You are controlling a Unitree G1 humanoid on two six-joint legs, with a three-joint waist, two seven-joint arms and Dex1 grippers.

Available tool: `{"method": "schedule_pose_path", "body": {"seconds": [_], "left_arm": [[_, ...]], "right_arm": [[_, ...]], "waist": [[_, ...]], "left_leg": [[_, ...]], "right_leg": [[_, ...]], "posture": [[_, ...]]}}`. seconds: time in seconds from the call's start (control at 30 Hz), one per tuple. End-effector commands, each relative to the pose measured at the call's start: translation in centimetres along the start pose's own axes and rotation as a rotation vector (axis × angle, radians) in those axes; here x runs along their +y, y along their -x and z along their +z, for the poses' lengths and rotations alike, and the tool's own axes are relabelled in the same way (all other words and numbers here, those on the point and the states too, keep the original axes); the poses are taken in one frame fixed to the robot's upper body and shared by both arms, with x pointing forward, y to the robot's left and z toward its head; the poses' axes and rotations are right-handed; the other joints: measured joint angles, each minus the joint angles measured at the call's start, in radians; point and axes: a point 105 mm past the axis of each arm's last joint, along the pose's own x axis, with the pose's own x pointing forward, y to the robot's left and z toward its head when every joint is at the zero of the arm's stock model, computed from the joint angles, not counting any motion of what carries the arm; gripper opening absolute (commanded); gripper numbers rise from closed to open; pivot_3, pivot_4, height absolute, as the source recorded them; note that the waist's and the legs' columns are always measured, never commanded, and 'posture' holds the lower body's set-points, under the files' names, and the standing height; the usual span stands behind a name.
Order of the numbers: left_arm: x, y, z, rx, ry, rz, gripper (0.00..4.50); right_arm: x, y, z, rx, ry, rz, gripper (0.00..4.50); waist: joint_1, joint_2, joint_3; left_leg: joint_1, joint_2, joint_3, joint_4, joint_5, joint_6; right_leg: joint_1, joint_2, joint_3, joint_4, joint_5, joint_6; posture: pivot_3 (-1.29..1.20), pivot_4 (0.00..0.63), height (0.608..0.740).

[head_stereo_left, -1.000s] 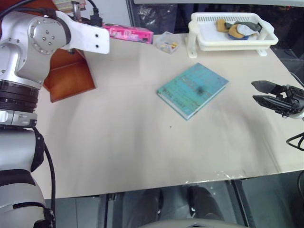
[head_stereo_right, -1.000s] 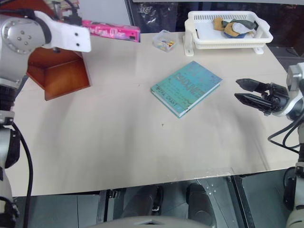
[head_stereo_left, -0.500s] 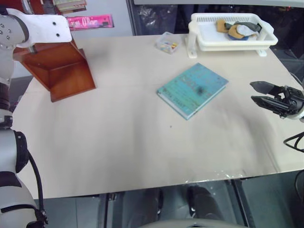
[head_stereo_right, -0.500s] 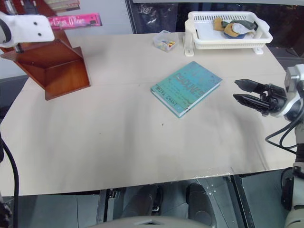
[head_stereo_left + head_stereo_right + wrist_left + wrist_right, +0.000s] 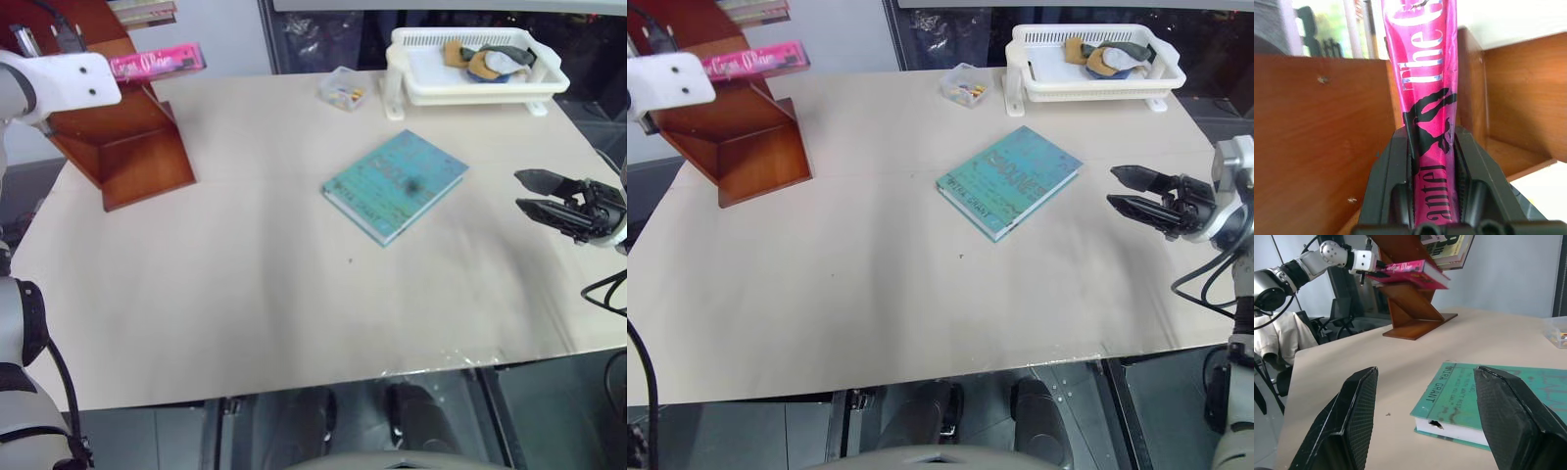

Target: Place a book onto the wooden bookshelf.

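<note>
Currently, status by item, near to far:

Counter (image 5: 245, 294): near zone bare; nothing of the task lies on it.

Right gripper (image 5: 529, 193): hovers above the counter's right edge, pointing inward. Jaws stand wide apart and hold nothing. No change from the earlier frames.

Teal-blue book (image 5: 395, 183): lies flat at mid-counter, to the left of the right gripper and apart from it. Not the task item; unmoved.

Left gripper (image 5: 1430, 196): jaws closed narrow on the pink book (image 5: 157, 61), clamping one short end between the two pads, as the left wrist view shows.

Change: a second ago the book was held over the counter's far edge, to the right of the wooden bookshelf (image 5: 122, 137). It now sits further left, its free end projecting just past the shelf's slanted side.

Meaning for the task: judged as the insertion step; transport is nearly complete, release is not yet done.

Book relative to jaws: runs straight out from between the jaws, cover upright in the wrist view, with wooden panels on both sides of it. Whether it touches a tier cannot be told.

Pale books (image 5: 1449, 247): already on an upper tier, above the pink one.

Far counter edge: a small clear box (image 5: 343, 90) and a white basket tray (image 5: 470, 88) stand well clear of the shelf.
</note>
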Motion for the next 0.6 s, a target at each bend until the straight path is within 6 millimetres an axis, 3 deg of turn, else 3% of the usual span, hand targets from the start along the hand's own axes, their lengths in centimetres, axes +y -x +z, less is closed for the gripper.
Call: {"method": "schedule_pose_path", "body": {"seconds": [0.03,0.33,0.5,0.6], "left_arm": [[1.4,1.3,-1.5,0.015,0.031,0.060,0.52],[0.7,1.3,-2.9,0.055,0.050,0.046,0.52],[0.2,1.2,-3.6,0.082,0.061,0.033,0.52],[0.0,1.0,-3.7,0.084,0.065,0.022,0.52]], "right_arm": [[0.4,0.1,1.7,-0.026,0.064,0.025,3.18],[0.6,-0.5,3.6,-0.057,0.109,0.071,3.18],[1.8,-1.7,5.6,-0.096,0.124,0.178,3.18],[2.3,-2.3,5.6,-0.070,0.120,0.216,3.18]], "waist": [[0.000,0.000,0.000],[-0.010,0.000,0.000],[-0.026,0.000,0.000],[-0.026,0.000,0.000]], "left_leg": [[0.000,0.000,0.001,0.000,0.000,0.000],[0.000,0.001,0.006,0.000,0.000,0.000],[0.001,0.001,0.007,0.000,0.000,0.000],[0.001,0.001,0.008,0.000,0.000,0.000]], "right_leg": [[0.000,0.000,0.000,0.000,0.000,0.000],[-0.004,-0.001,0.003,0.003,0.000,0.000],[-0.004,0.000,0.004,0.004,0.000,0.000],[-0.005,0.000,0.005,0.004,0.000,0.000]], "posture": [[0.00,0.150,0.740],[0.00,0.150,0.740],[0.00,0.150,0.740],[0.00,0.150,0.740]]}}
